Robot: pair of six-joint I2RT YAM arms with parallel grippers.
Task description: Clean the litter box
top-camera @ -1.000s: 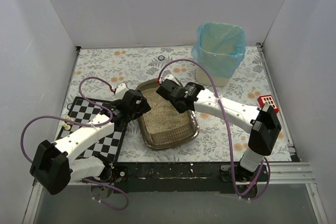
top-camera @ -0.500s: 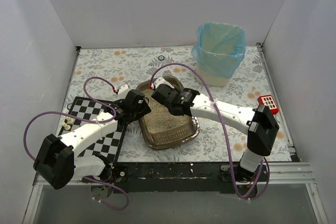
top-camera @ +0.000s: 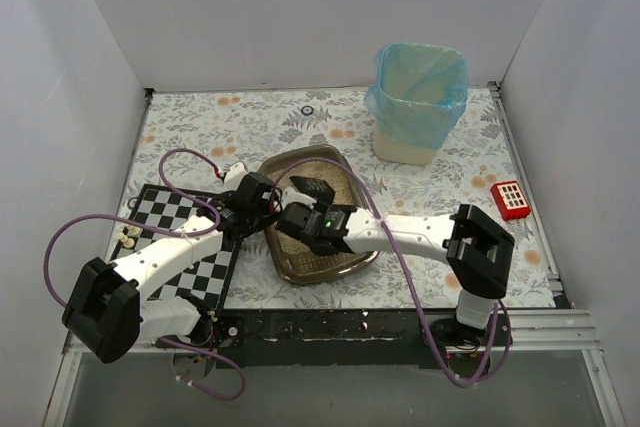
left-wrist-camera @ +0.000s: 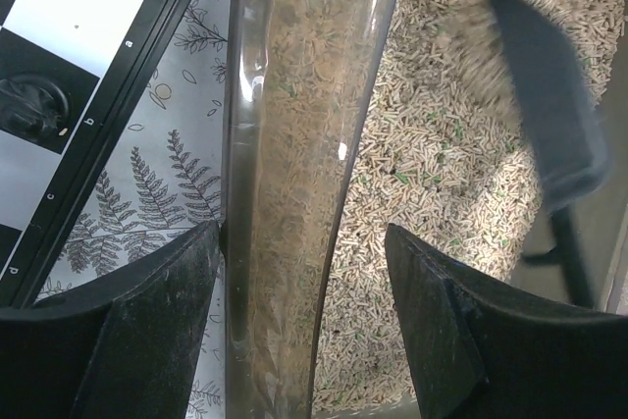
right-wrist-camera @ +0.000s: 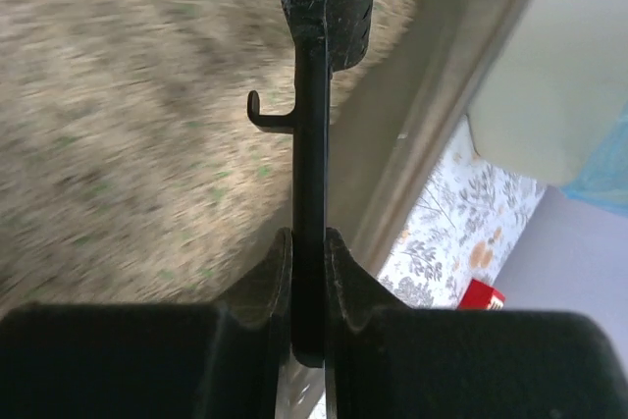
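The chessboard (top-camera: 175, 247) is lying at the left of the floral table (top-camera: 220, 117). Just beside it, the left gripper (left-wrist-camera: 302, 233) is straddling the left wall of the litter box (left-wrist-camera: 285, 144), with one finger outside and one over the litter. Whether it is squeezing the wall I cannot tell. The litter box is sitting mid-table, toward the near edge. The right gripper (right-wrist-camera: 309, 242) is clamping the handle of the black scoop (right-wrist-camera: 312, 144), whose blade is hanging over the litter inside the box. The blue-bagged bin (top-camera: 418, 97) is standing at the far right.
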